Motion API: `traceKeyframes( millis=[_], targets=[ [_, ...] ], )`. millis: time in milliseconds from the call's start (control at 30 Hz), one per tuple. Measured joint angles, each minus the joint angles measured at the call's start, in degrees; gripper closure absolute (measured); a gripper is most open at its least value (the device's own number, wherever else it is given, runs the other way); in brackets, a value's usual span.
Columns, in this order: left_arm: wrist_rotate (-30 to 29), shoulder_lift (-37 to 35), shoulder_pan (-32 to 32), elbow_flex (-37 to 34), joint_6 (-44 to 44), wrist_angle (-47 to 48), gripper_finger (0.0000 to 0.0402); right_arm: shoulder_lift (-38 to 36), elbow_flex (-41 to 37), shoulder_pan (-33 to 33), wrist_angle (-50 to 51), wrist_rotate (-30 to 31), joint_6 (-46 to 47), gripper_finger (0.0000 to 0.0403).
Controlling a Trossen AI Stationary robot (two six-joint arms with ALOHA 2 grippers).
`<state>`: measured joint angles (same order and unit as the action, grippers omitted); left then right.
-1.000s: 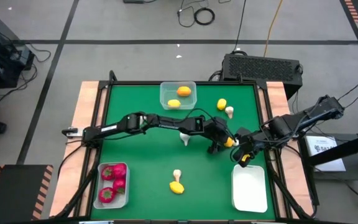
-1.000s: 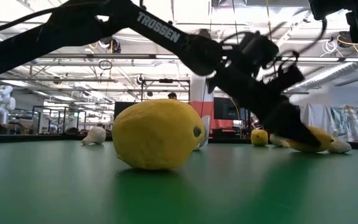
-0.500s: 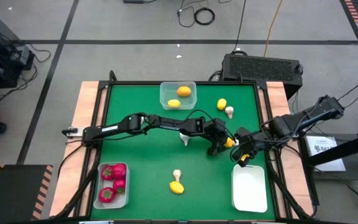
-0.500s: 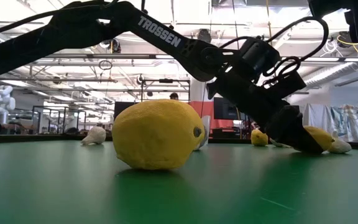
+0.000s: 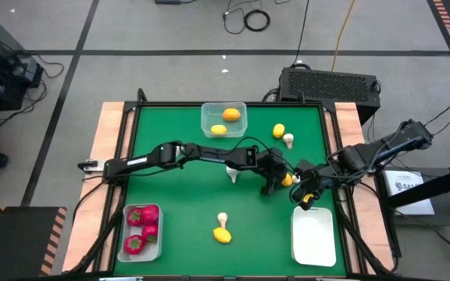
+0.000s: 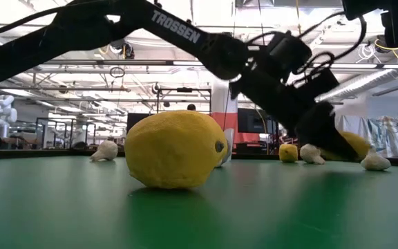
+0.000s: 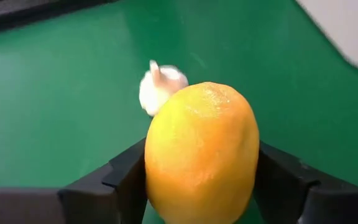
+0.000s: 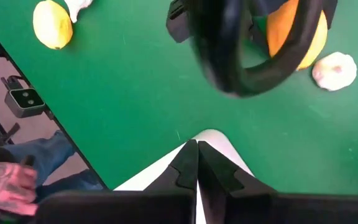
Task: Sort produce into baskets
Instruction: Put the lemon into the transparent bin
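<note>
Produce is partly sorted: taking the red basket (image 5: 141, 232) as landmark, it holds 4 red pieces, while the far basket (image 5: 223, 120) across the table (image 5: 186, 195) holds 2 lemons. The third basket (image 5: 314, 235), level with the red one at the opposite edge, looks unfilled. The left hand (image 5: 285, 180) pinches a lemon (image 7: 201, 151) beside a garlic bulb (close, possibly in the way). The right hand (image 5: 304, 197), pressed together, waits just beside. About 6 pieces remain loose.

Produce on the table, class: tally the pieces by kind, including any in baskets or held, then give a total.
Lemons: 5
Garlic bulbs: 4
Red pieces: 4
Total: 13
</note>
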<state>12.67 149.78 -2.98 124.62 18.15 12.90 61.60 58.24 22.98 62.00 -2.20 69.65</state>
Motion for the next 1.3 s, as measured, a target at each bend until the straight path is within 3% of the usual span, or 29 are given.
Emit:
traceKeyframes(
  millis=[233, 400, 633, 800, 1067, 1300],
  targets=[
    [0.2, -7.1, -2.9, 0.0, -1.2, 13.5, 0.0172, 0.0, 0.0, 0.0, -0.3, 1.9, -2.0, 0.0403],
    [-0.2, -13.3, -6.9, 0.2, -1.1, 26.9, 0.0173, 0.0, 0.0, 0.0, -0.4, 7.7, -5.0, 0.0403],
    [-5.6, -20.4, -14.4, 0.1, -0.8, 43.0, 0.0173, 0.0, 0.0, 0.0, -1.7, 16.2, -9.8, 0.0403],
    [-9.4, -21.8, -21.0, 0.1, -2.8, 51.3, 0.0173, 0.0, 0.0, -0.2, -3.5, 20.0, -14.3, 0.0403],
    [-10.0, -21.9, -30.9, -1.7, -13.9, 57.5, 0.0173, 0.0, 0.0, -0.4, -3.9, 21.9, -17.0, 0.0403],
    [-8.4, -21.9, -33.9, -1.6, -17.5, 60.1, 0.0156, 0.0, 0.0, -0.4, -3.9, 21.9, -19.6, 0.0403]
  ],
)
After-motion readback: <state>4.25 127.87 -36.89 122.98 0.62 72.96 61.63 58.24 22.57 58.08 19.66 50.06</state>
